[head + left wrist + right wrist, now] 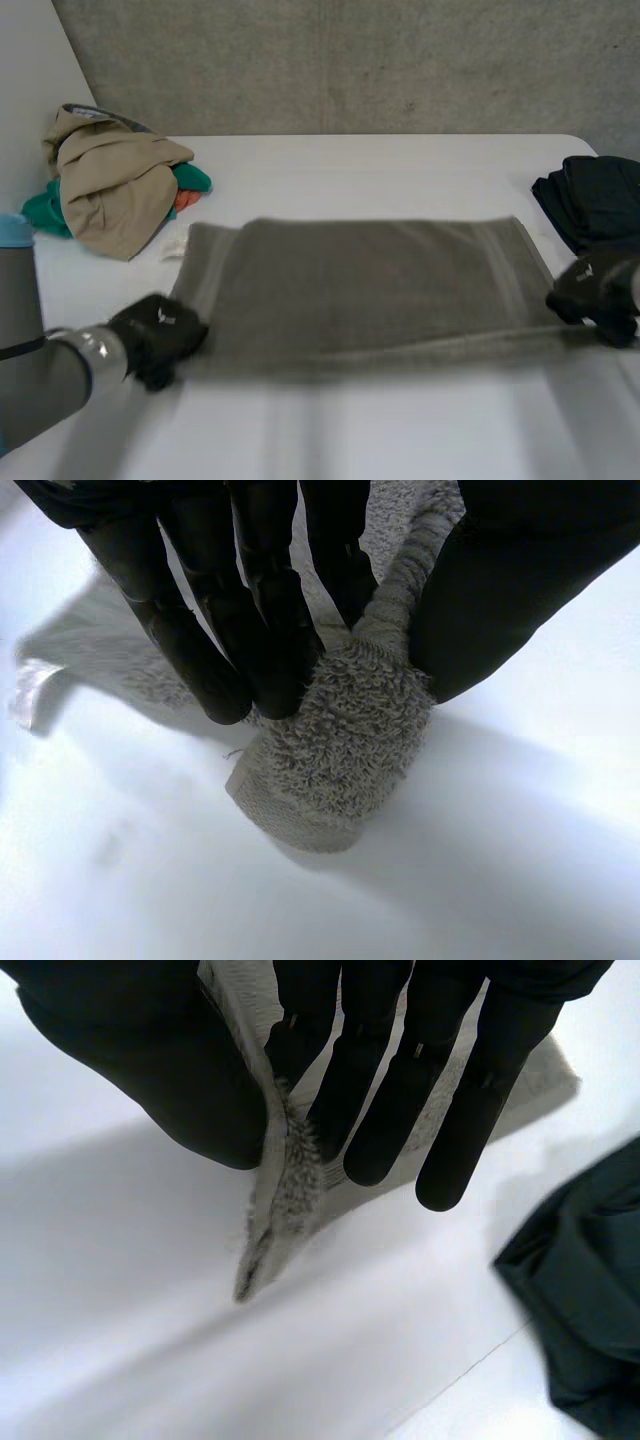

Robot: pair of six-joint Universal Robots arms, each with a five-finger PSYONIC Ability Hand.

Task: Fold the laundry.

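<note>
Left robot hand pinches the near left corner of the grey towel between thumb and fingers. My right robot hand grips the near right corner the same way. I see the towel spread flat across the white tabletop, with a beige-and-green clothes pile at far left and a dark garment at far right.
</note>
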